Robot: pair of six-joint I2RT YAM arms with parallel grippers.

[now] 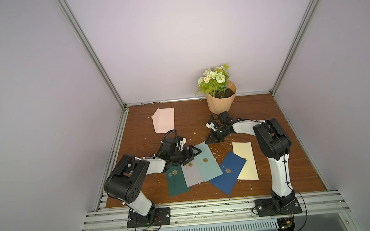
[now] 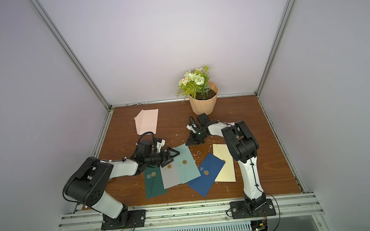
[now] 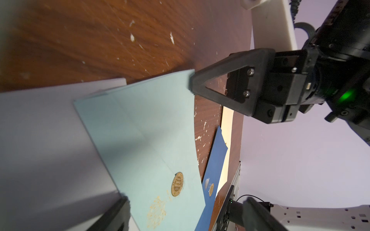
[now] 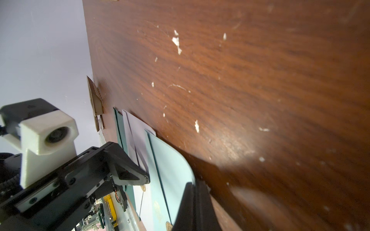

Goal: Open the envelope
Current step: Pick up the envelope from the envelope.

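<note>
Several sealed envelopes lie fanned at the front of the wooden table. The light teal envelope (image 1: 208, 166) (image 2: 185, 169) (image 3: 144, 130) (image 4: 170, 166) with a gold seal (image 1: 205, 160) (image 3: 177, 184) overlaps a grey one (image 1: 193, 177). My right gripper (image 1: 207, 141) (image 2: 187, 143) (image 4: 193, 192) is shut, its tips touching the teal envelope's far corner. I cannot tell whether paper is pinched there. My left gripper (image 1: 193, 156) (image 2: 171, 157) (image 3: 185, 215) is open, hovering low over the far ends of the grey and teal envelopes and holding nothing.
A dark green envelope (image 1: 176, 185) lies left of the grey one. A blue envelope (image 1: 227, 174) overlaps a cream one (image 1: 246, 161) to the right. A pink envelope (image 1: 164, 120) lies at the back left, and a potted plant (image 1: 221, 99) stands at the back.
</note>
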